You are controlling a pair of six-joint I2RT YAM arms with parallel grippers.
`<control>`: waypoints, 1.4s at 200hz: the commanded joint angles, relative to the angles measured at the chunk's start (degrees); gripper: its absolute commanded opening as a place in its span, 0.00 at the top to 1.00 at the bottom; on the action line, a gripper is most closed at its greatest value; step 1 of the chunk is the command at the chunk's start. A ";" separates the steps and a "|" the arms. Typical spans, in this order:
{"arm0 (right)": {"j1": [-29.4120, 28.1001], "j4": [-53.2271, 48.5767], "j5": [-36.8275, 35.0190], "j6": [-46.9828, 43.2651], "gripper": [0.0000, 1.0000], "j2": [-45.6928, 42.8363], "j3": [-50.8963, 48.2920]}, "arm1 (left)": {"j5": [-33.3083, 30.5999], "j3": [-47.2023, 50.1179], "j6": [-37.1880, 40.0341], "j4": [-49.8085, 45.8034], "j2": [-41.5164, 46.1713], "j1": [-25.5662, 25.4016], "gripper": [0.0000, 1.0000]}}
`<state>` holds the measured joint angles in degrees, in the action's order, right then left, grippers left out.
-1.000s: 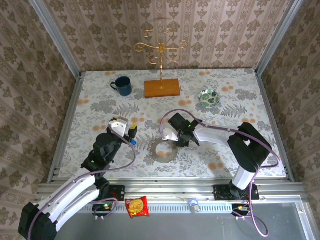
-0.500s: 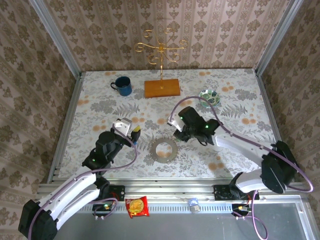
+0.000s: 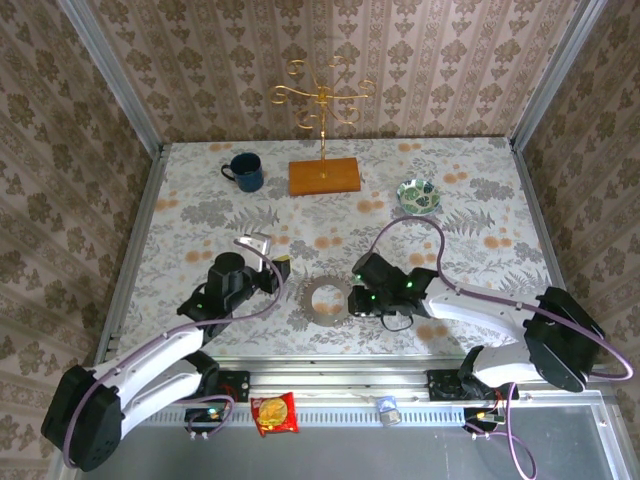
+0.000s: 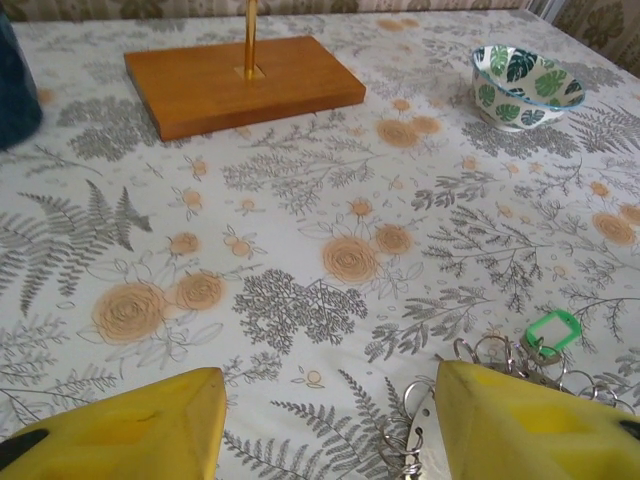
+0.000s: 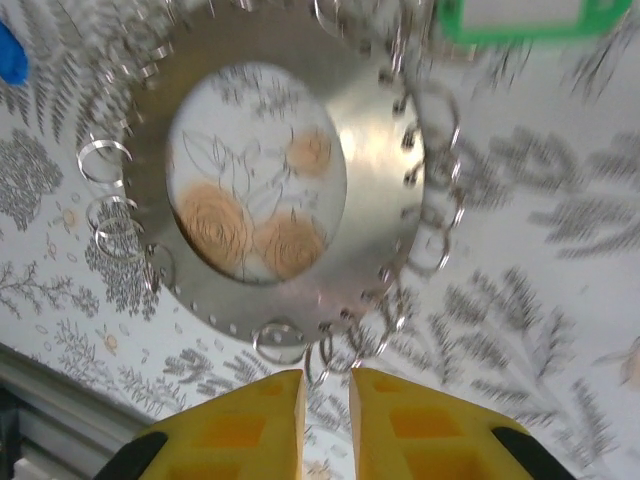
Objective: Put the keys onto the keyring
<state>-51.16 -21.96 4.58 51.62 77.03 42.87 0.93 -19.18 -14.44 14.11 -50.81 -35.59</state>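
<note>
From above, you see the keyring (image 3: 327,298) lying flat on the table (image 3: 200,215), in the middle near the front edge. Your left gripper (image 3: 281,268) is just beside it on one side. Your right gripper (image 3: 353,300) is right at its other edge. The mug (image 3: 243,171), the wooden stand (image 3: 324,176) and the bowl (image 3: 419,195) are well apart at the back.

In the left wrist view, the left gripper (image 4: 330,400) has its yellow fingers (image 4: 130,435) spread wide, and nothing is between them. Little wire loops (image 4: 490,358) poke out by the right finger. The green key (image 4: 553,332) lies just past them.

In the right wrist view, you look straight down on the keyring (image 5: 385,150). The green key (image 5: 515,18) is at the top and a bit of the blue key (image 5: 10,55) is at the left edge. The right gripper (image 5: 325,385) has its fingers (image 5: 235,425) almost pressed together, with only a thin slit. A small loop sits right at the slit, but you cannot tell if it is nipped.

I think the ring is hard, stiff and slippery. It lies flat, so getting under it looks tricky. Pinch it across its flat band, one finger in the hole and one outside. The keys look tiny and light, so hold one by its plastic head. The loops look thin and wiggly.
</note>
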 commanded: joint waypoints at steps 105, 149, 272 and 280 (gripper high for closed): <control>-4.83 1.28 -2.72 13.17 0.75 9.99 2.52 | 0.35 -0.26 -2.79 0.61 2.27 -0.90 0.43; -4.83 2.22 -2.30 13.16 0.78 11.12 2.70 | -0.14 0.17 -2.27 0.66 3.16 -0.97 0.43; -4.57 -5.16 -3.41 10.25 0.75 9.35 7.57 | -0.01 -0.11 -1.56 0.68 2.68 -1.06 0.44; -4.57 -4.86 -3.15 10.26 0.75 10.15 7.81 | -0.05 -0.16 -1.41 0.41 2.89 -1.06 0.44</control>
<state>-55.75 -25.89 2.55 62.76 84.38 49.23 1.10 -19.16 -16.51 14.06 -48.25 -36.34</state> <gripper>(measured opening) 0.255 0.565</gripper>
